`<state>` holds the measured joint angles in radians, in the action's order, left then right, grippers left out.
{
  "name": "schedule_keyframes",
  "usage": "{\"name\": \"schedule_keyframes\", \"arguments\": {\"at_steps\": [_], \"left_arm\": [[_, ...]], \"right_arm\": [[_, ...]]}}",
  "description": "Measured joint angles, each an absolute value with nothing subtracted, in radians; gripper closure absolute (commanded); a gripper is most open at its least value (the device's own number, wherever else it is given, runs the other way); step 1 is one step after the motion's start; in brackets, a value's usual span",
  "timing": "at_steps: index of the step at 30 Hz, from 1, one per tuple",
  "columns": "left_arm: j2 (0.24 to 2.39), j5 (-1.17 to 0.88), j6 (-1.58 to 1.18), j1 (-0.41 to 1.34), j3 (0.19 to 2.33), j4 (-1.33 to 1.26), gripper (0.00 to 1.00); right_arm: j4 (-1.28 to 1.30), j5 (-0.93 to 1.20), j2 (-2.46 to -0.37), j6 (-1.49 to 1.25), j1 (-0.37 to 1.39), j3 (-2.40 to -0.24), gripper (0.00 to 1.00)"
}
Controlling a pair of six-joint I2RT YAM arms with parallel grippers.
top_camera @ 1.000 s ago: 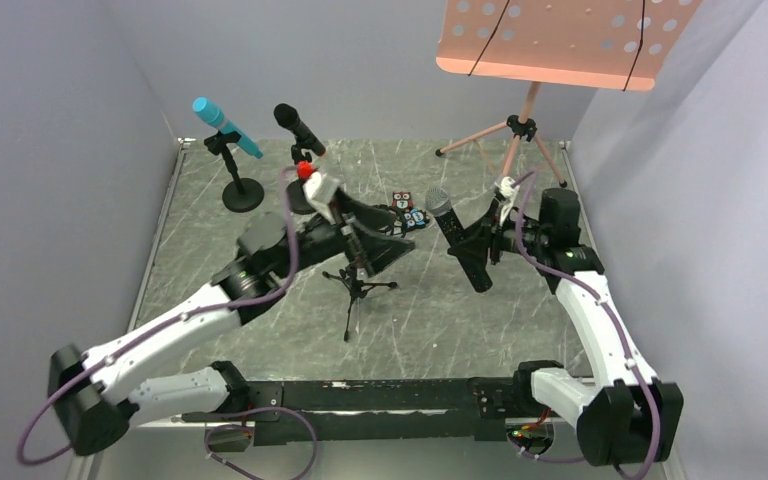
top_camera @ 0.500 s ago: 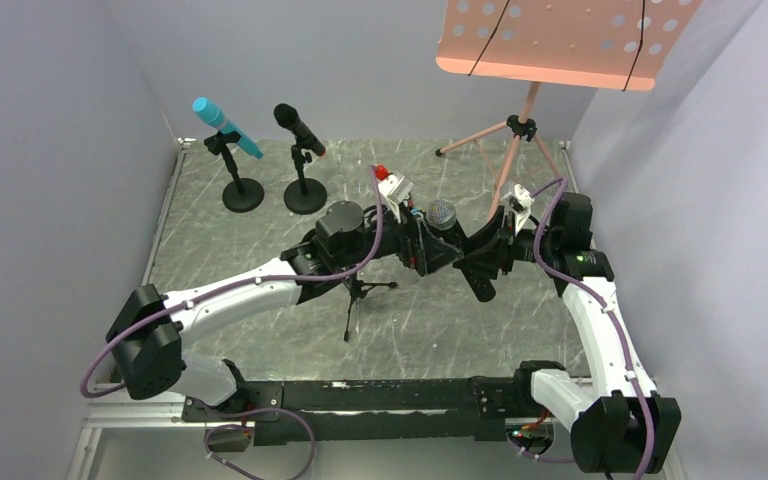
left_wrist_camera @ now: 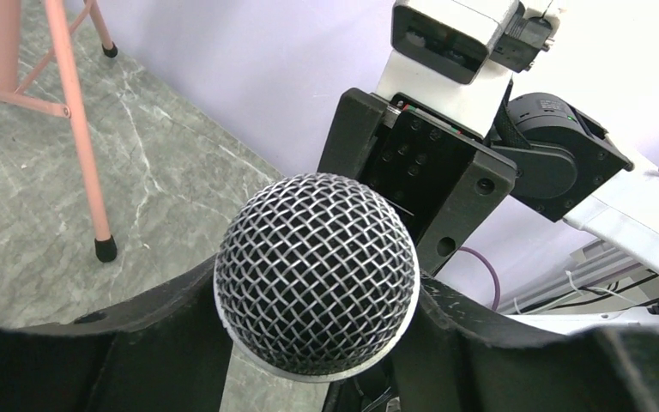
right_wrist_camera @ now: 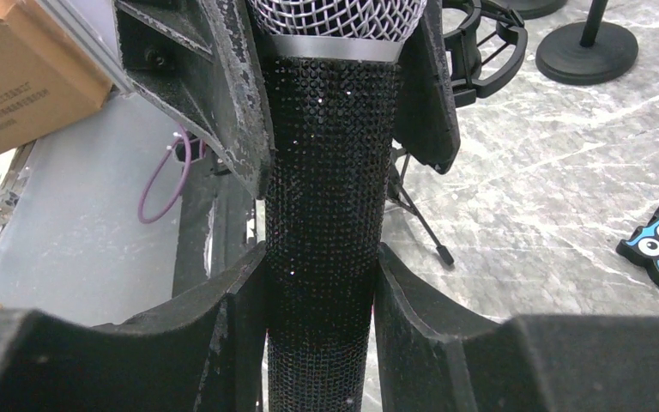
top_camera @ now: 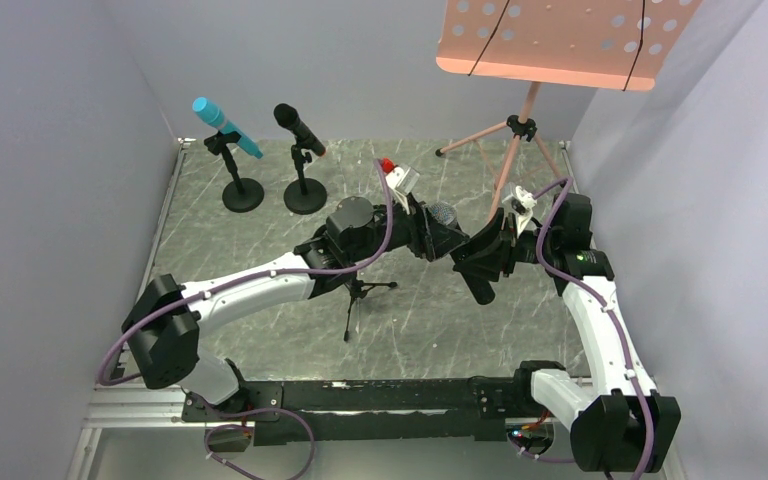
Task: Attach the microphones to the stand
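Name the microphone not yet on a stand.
The mesh-headed mic, gripped by the right tool; the blue mic and black mic sit on stands.

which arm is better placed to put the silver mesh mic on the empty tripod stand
Left, probably: the left end effector brackets the mic below the mesh head, and the tripod stand sits right by its forearm. The right end effector grips the body, farther off.
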<state>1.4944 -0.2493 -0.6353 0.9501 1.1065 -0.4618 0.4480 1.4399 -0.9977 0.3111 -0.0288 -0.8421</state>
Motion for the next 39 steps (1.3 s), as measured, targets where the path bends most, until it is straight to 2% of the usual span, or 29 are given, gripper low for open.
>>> {"name": "schedule_keyframes", "arguments": {"at_steps": [2,6,7,8,9,11,15,17,19,21,22,24,25,26,29,33,39], "left_arm": [[1.501,-0.25,-0.641,0.951,1.111,-0.471,0.45],[1.513,-0.262,-0.65,0.953,1.111,-0.501,0.64],[1.517,-0.266,-0.652,0.953,1.111,-0.512,0.74],[1.522,-0.271,-0.654,0.953,1.111,-0.521,0.91],[1.527,-0.276,-0.656,0.952,1.111,-0.53,0.99],[1.535,-0.29,-0.659,0.949,1.114,-0.545,1.0],[1.538,-0.311,-0.654,0.944,1.117,-0.555,1.0],[1.537,-0.318,-0.645,0.942,1.117,-0.555,1.0],[1.531,-0.324,-0.635,0.941,1.117,-0.549,1.0],[1.523,-0.334,-0.621,0.941,1.117,-0.541,1.0],[1.52,-0.341,-0.616,0.941,1.117,-0.535,0.97],[1.518,-0.354,-0.614,0.94,1.117,-0.535,0.75],[1.518,-0.361,-0.615,0.939,1.117,-0.535,0.63],[1.518,-0.368,-0.619,0.937,1.117,-0.537,0.55],[1.519,-0.383,-0.636,0.935,1.117,-0.542,0.4],[1.525,-0.402,-0.665,0.937,1.117,-0.562,0.3],[1.526,-0.403,-0.669,0.943,1.117,-0.567,0.3]], "right_arm": [[0.448,1.441,-1.0,0.311,-0.03,-0.842,0.89],[0.444,1.44,-1.002,0.304,-0.031,-0.842,0.88],[0.44,1.44,-1.002,0.299,-0.032,-0.842,0.88],[0.438,1.438,-1.002,0.295,-0.033,-0.842,0.88],[0.437,1.438,-1.002,0.292,-0.034,-0.842,0.87],[0.433,1.437,-1.002,0.285,-0.036,-0.842,0.84],[0.424,1.439,-1.002,0.276,-0.037,-0.842,0.61],[0.423,1.441,-1.002,0.274,-0.037,-0.842,0.55],[0.42,1.444,-1.001,0.273,-0.036,-0.842,0.57],[0.416,1.451,-1.001,0.273,-0.036,-0.842,0.68],[0.415,1.455,-1.0,0.271,-0.036,-0.842,0.76],[0.41,1.462,-1.0,0.266,-0.035,-0.842,0.86],[0.41,1.465,-1.0,0.263,-0.035,-0.842,0.88],[0.41,1.468,-1.0,0.261,-0.035,-0.842,0.89],[0.41,1.473,-1.0,0.251,-0.035,-0.842,0.91],[0.4,1.474,-1.0,0.242,-0.034,-0.842,0.92],[0.363,1.475,-1.0,0.203,-0.034,-0.841,0.92]]}}
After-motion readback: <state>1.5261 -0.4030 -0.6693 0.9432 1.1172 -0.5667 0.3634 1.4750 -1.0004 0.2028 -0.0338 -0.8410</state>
